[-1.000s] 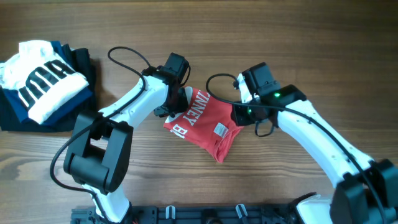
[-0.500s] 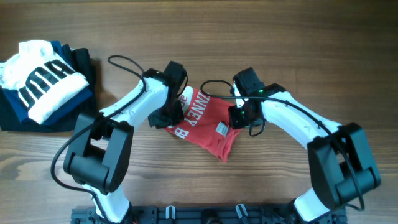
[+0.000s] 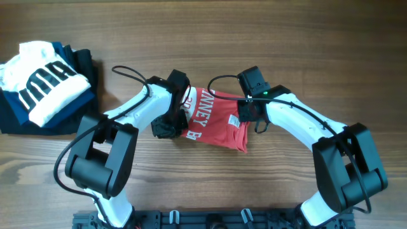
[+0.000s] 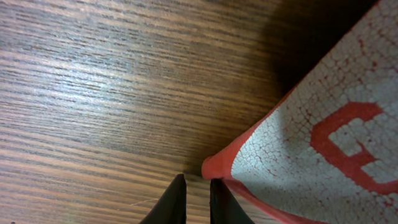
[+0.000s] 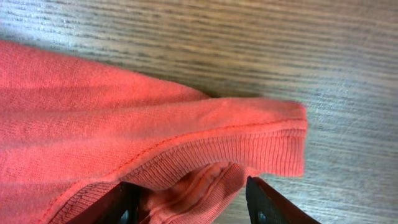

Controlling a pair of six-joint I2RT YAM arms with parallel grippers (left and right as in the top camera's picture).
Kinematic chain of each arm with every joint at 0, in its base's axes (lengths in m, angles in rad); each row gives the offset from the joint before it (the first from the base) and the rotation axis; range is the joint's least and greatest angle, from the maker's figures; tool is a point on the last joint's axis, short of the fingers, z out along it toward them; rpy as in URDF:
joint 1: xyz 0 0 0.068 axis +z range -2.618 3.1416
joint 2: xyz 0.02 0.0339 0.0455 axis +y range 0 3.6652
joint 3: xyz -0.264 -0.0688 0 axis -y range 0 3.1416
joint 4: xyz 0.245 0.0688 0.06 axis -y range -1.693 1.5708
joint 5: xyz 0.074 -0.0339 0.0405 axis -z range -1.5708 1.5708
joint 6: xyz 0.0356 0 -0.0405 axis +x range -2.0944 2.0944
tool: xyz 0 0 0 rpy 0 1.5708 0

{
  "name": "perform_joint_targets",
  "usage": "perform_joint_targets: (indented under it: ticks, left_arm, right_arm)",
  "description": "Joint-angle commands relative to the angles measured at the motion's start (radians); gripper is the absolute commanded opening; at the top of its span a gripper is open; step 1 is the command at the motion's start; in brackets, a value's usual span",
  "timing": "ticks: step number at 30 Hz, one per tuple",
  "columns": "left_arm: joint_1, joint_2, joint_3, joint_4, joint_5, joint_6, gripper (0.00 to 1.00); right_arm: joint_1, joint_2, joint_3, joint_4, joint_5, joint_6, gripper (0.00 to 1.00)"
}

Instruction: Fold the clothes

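Surface: one brown wood-grain table [image 3: 267, 38], filling the whole overhead view
Arms: two, white with black joints; left arm [image 3: 130, 113] and right arm [image 3: 302, 121] both bend in towards the middle
Pile: one stack of garments [image 3: 44, 83] at the far left edge, a white one with black block letters on top of dark folded ones
Shirt: one red T-shirt [image 3: 219, 124] at table centre between the arms, rumpled, white lettering up
Left end: left gripper [image 4: 198, 200] at the shirt's left edge, fingers almost together, no cloth in the slit
Right end: right gripper [image 5: 196, 205] over the shirt's right edge, fingers apart, ribbed hem between them

Red T-shirt [image 3: 216, 122], left gripper [image 3: 166, 129] at its left edge, right gripper [image 3: 245, 116] at its right, garment pile [image 3: 44, 86] far left
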Motion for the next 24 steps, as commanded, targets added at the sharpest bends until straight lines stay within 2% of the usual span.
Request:
perform_joint_targets:
  ticks: [1, 5, 8, 10, 13, 18, 20, 23, 24]
  left_arm:
    - [-0.002, -0.036, -0.011, -0.010, 0.001, -0.001, 0.13]
    - [-0.002, -0.134, 0.005, 0.012, -0.018, 0.062, 0.13]
    - [-0.002, -0.207, 0.010, 0.103, -0.084, 0.116, 0.17]
    - [0.003, -0.241, 0.010, 0.205, -0.155, 0.128, 0.25]
    - [0.014, -0.249, 0.010, 0.368, -0.166, 0.153, 0.39]
    - [0.016, -0.201, 0.010, 0.623, -0.105, 0.202, 0.50]
    - [0.016, -0.163, 0.010, 0.701, -0.088, 0.202, 0.53]
    - [0.016, -0.103, 0.010, 0.785, -0.045, 0.201, 0.55]
    - [0.016, -0.082, 0.010, 0.805, -0.023, 0.202, 0.55]
  right_arm:
    - [-0.003, 0.024, -0.007, -0.004, 0.058, -0.050, 0.55]
    - [-0.003, -0.018, 0.000, -0.058, 0.087, 0.010, 0.54]
    - [-0.003, -0.111, 0.000, -0.066, 0.070, 0.044, 0.56]
    - [-0.003, -0.198, 0.000, -0.069, 0.008, 0.039, 0.59]
    - [-0.003, -0.292, 0.000, -0.095, -0.087, 0.036, 0.59]
    - [-0.003, -0.349, -0.001, -0.172, -0.286, 0.089, 0.57]
    - [-0.003, -0.341, -0.004, -0.210, -0.330, 0.116, 0.47]
    - [-0.003, -0.326, -0.016, -0.249, -0.343, 0.145, 0.24]
    - [-0.003, -0.319, -0.023, -0.252, -0.344, 0.145, 0.23]
